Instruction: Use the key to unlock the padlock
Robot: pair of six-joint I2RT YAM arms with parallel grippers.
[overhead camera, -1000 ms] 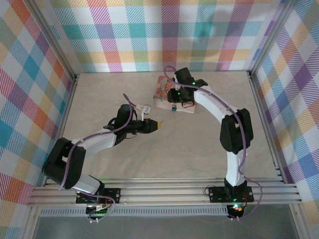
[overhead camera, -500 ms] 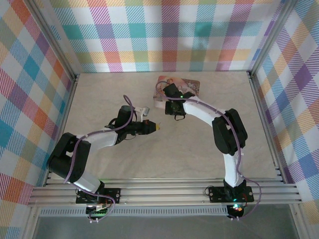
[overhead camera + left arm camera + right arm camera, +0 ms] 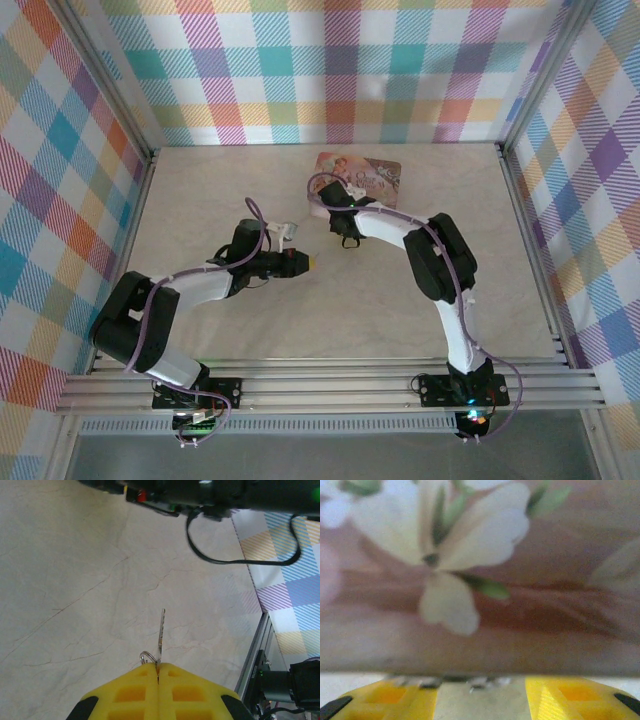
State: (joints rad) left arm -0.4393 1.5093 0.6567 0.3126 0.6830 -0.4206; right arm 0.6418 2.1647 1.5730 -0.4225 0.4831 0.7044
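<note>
Left gripper (image 3: 158,667): clenched on the key (image 3: 161,636), above the table (image 3: 75,580).
Key: its head is pinched between the yellow fingers (image 3: 130,692); the thin blade points forward, and a small ring sits at the fingertips.
Right gripper (image 3: 480,690): released, yellow fingers apart, very close to the side of the pink tin box (image 3: 480,580).
Padlock: its place cannot be told; only blurred grey bits show under the box edge.

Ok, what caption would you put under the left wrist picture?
Left gripper shut on the thin grey metal key, held above the pale marbled table.
</note>
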